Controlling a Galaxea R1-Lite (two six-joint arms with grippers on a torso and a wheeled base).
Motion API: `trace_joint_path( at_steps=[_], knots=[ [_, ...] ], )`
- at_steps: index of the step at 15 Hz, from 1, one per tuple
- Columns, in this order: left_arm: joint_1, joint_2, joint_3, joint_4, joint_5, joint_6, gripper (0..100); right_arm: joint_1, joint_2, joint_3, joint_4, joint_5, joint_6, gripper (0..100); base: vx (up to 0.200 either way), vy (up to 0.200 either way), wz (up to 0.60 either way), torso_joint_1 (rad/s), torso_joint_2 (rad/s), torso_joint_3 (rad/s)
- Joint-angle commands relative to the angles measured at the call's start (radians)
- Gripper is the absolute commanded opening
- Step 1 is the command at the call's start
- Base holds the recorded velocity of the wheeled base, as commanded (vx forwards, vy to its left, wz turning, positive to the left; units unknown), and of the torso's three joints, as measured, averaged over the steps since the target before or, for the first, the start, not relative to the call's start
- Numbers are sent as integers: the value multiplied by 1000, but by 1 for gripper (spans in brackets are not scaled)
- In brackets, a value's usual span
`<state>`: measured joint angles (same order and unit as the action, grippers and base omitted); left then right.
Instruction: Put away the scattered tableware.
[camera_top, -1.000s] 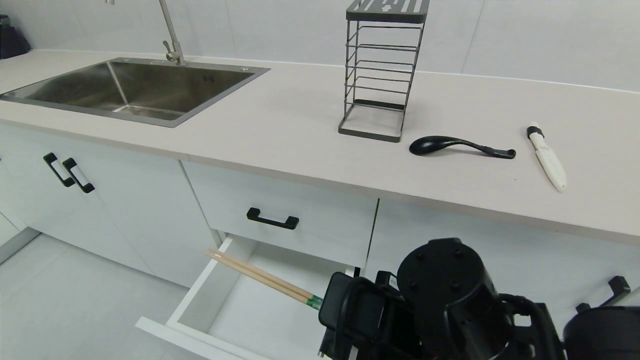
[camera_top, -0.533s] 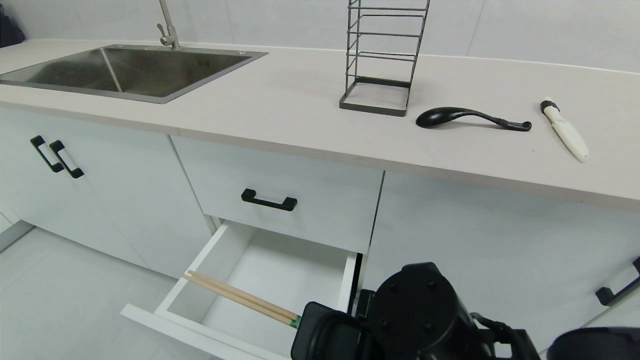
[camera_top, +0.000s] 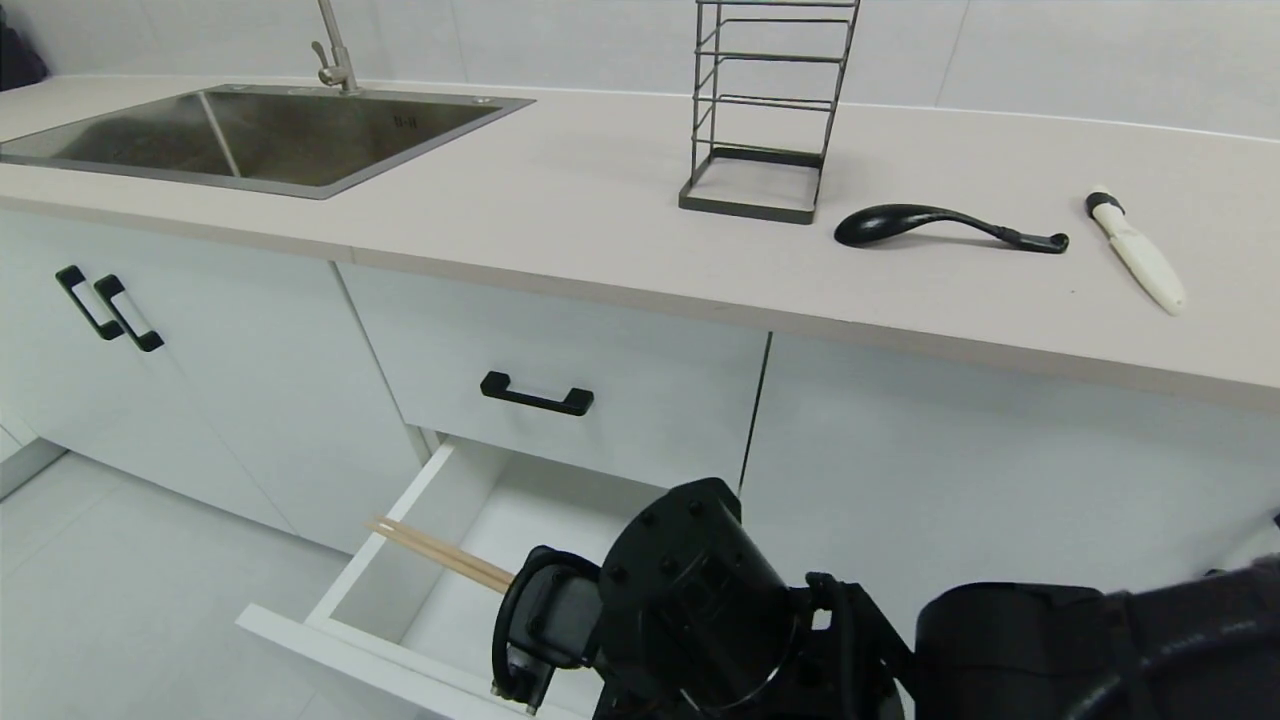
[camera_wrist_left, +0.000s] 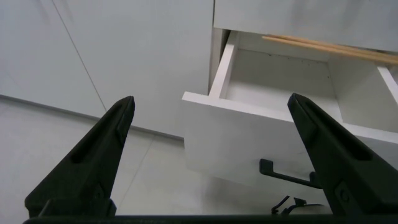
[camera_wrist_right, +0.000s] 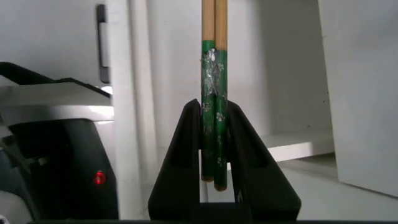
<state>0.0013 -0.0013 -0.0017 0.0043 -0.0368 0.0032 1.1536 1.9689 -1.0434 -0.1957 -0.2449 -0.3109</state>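
Observation:
A pair of wooden chopsticks (camera_top: 440, 552) with green ends (camera_wrist_right: 214, 74) is clamped in my right gripper (camera_top: 515, 590). It holds them over the open white lower drawer (camera_top: 340, 652), their tips near the drawer's left wall. My arm hides the held ends in the head view. My left gripper (camera_wrist_left: 211, 102) is open and holds nothing. It hangs low in front of the drawer (camera_wrist_left: 249, 137), where the chopsticks (camera_wrist_left: 323, 47) cross above the inside. On the counter lie a black spoon (camera_top: 900, 222) and a white knife (camera_top: 1140, 255) with a black band.
A wire rack (camera_top: 760, 110) stands on the counter behind the spoon. The steel sink (camera_top: 250, 130) is at the far left. The upper drawer with its black handle (camera_top: 535, 395) is closed above the open one. Closed cabinet doors flank the drawers.
The head camera dropped, shifting the whole picture. My right arm has swung left over the open drawer with the chopsticks and now covers more of their length.

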Motion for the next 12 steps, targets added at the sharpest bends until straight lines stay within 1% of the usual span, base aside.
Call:
trace_joint_path(
  at_steps=[1,3,7,11,12],
  knots=[
    [0,1,0,0,0,0,100,-17,64,-32,2,-4,1,0,0,0,0,0,0,0],
    [0,1,0,-1,0,0,100,-34,93,-53,2,-24,4,0,0,0,0,0,0,0],
    [0,1,0,0,0,0,100,-63,113,-66,6,-151,6,0,0,0,0,0,0,0],
    [0,1,0,0,0,1,100,-58,130,-76,4,-148,4,0,0,0,0,-38,159,115],
    [0,1,0,0,0,0,100,-55,136,-83,-1,-129,-1,0,0,0,0,-12,80,36]
  ],
)
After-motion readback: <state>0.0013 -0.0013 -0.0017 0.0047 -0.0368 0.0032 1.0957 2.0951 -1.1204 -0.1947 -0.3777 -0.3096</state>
